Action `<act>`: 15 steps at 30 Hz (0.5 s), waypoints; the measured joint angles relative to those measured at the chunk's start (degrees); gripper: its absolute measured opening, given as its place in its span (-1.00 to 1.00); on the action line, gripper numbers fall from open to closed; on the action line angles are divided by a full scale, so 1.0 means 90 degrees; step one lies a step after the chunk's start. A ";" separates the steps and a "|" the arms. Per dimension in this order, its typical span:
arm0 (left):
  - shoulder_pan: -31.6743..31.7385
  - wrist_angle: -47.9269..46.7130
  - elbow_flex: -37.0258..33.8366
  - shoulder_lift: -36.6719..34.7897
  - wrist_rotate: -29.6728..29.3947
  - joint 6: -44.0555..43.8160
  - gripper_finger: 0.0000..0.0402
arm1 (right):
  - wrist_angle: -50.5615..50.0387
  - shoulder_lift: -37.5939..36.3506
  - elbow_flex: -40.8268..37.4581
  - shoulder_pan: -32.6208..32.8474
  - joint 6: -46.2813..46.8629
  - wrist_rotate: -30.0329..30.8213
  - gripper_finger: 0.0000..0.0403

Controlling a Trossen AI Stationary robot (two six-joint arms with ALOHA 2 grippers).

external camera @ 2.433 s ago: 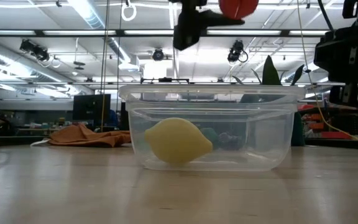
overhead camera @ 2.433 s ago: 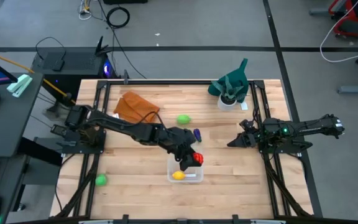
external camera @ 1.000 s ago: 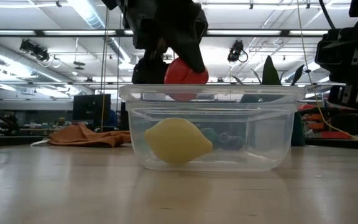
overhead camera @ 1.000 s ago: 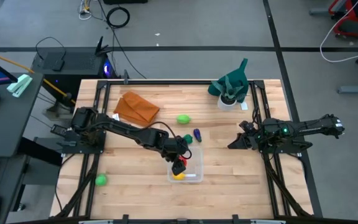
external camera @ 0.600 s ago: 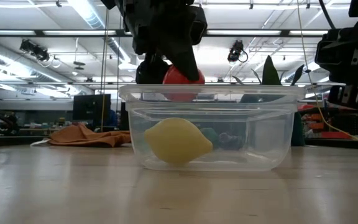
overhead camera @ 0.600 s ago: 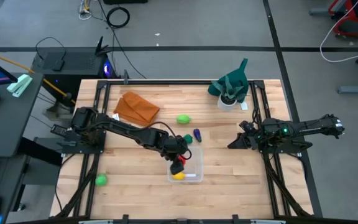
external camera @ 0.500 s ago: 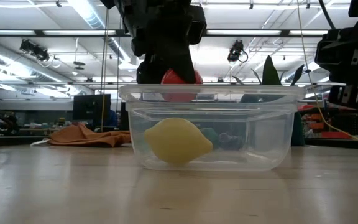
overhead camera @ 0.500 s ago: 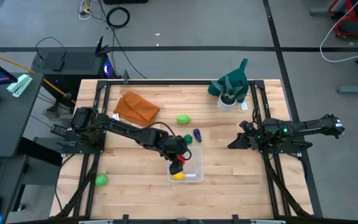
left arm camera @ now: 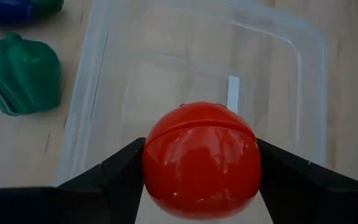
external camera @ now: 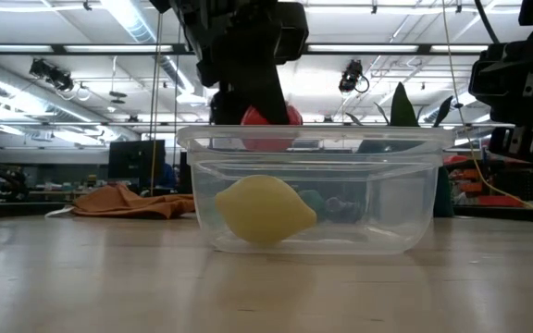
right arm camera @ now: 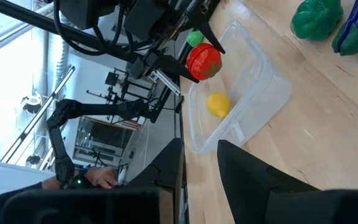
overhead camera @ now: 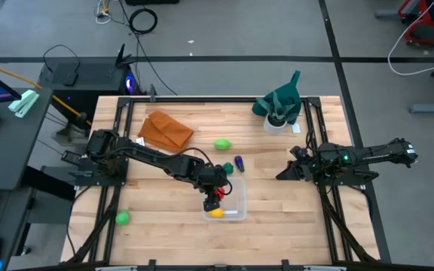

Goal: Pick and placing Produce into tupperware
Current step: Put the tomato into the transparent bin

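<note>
My left gripper (overhead camera: 216, 197) hangs over the clear square tub (overhead camera: 234, 197) and is shut on the red toy (left arm camera: 201, 158). In the low view the red toy (external camera: 268, 118) sits at the height of the tub's rim (external camera: 359, 138). The yellow toy (overhead camera: 215, 213) lies on the tub's floor. Beyond the tub lie the dark green toy (overhead camera: 227, 168), the purple one (overhead camera: 239, 163) and a light green one (overhead camera: 222, 144). Another light green toy (overhead camera: 122, 217) lies near the table's near-left corner. My right gripper (overhead camera: 284, 173) waits open to the right of the tub. My left gripper pinches the red toy between its two fingers (left arm camera: 124, 169), one on each side of the ball at its widest part (left arm camera: 157, 155). The fingers come from above, pointing down. The toy is lifted clear, above the tub's floor and over the yellow toy.
An orange-brown cloth (overhead camera: 164, 129) lies at the far left. A dark green cloth with a white cup (overhead camera: 279, 107) stands at the far right. Bare wood shows left of the tub and between the tub and my right gripper.
My left gripper, still shut on the red toy, has come down from high above the tub to its rim and moved toward the table's left. In the last half second it has barely shifted. The right arm has kept still.
</note>
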 joint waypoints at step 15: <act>0.0000 0.0512 0.0002 0.0600 0.0106 0.0153 0.37 | -0.0013 0.0104 0.0000 -0.0002 0.0026 0.0094 -0.66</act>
